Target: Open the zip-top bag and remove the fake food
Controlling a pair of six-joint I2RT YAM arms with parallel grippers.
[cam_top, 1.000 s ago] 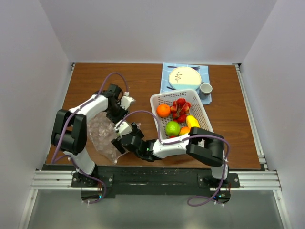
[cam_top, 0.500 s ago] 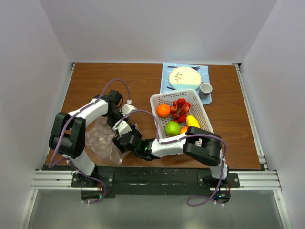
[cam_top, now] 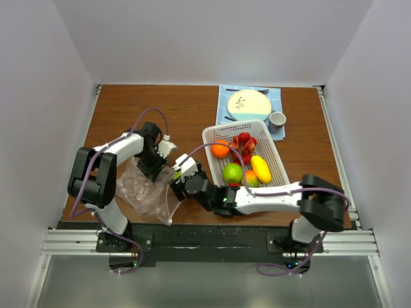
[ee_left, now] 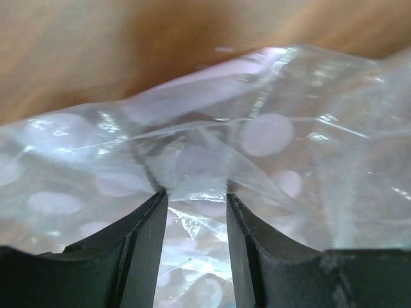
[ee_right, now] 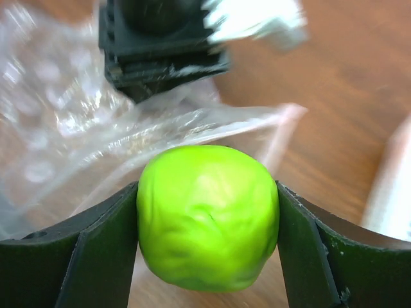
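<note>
So, by our read we're near the end of this one.

- The clear, crinkly plastic zip-top bag (cam_top: 138, 192) lies on the brown wooden tabletop (cam_top: 128, 109) at the near left. Its mouth looks open on the side facing the right arm.
- The left gripper (ee_left: 194, 199) is part open, pressed on the bag film. The wrist view shows plastic bunched and tented between the fingertips, so we take it as pinning the bag down.
- The right gripper (ee_right: 209, 192) is closed on a bright green round plastic fruit (ee_right: 209, 215). The fruit fills the gap between the fingers, with the bag's edge behind it and bare wood beside it. It looks clear of the film, between the bag and the basket.
- Done, we judge: the white perforated plastic basket (cam_top: 207, 136) holds other fake food, namely an orange (cam_top: 220, 149), a bunch of round red fruits on stems, another green round one (cam_top: 232, 172) and a yellow lemon (cam_top: 260, 168).
- Left to do: set the held fruit down, probably in the basket. We see nothing coloured inside the bag from above, but both arms cover part of it, so we can't call it empty. If it is, this fruit is the last piece.
</note>
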